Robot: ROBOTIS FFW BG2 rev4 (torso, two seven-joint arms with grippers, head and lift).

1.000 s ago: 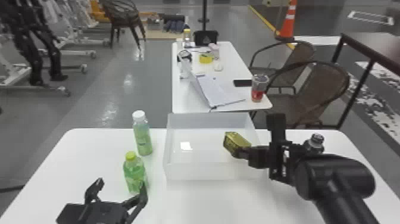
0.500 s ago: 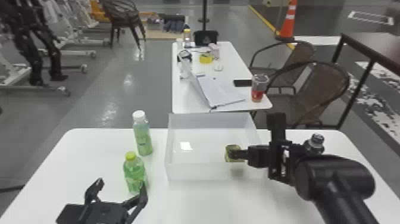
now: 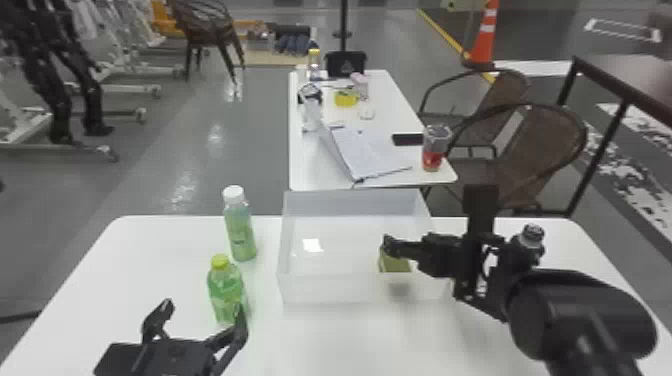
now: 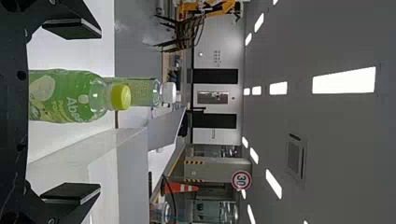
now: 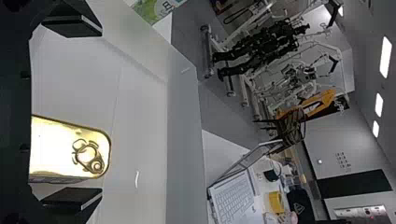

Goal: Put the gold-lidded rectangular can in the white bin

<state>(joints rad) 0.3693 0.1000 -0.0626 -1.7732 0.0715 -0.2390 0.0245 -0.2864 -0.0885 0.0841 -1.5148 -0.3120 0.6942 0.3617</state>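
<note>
From where I'm standing, the right pincer (image 3: pixel 391 246) is reaching over the white bin (image 3: pixel 330 290), its fingers spreading well apart with the gold-lidded rectangular can (image 3: pixel 394 264) lying below them, let go. The can is lying within the bin's walls, over toward the robot's right side, and its shiny lid is facing the right wrist camera; I cannot tell whether its base is touching the bin's floor. The bin itself is resting on the white table (image 3: pixel 115 280). Low on the robot's left, the left pincer (image 3: pixel 205 309) is waiting, its fingers spreading wide and holding nothing. Just beyond it a green bottle with a yellow-green cap (image 3: pixel 226 290) is standing upright, and a white-capped bottle (image 3: pixel 240 230) is standing behind that one, near the bin's left wall. Past the bin, a farther table (image 3: pixel 312 170) is carrying an open laptop (image 3: pixel 365 150), a cup with something red in it (image 3: pixel 434 150) and a yellow roll (image 3: pixel 345 98).
</note>
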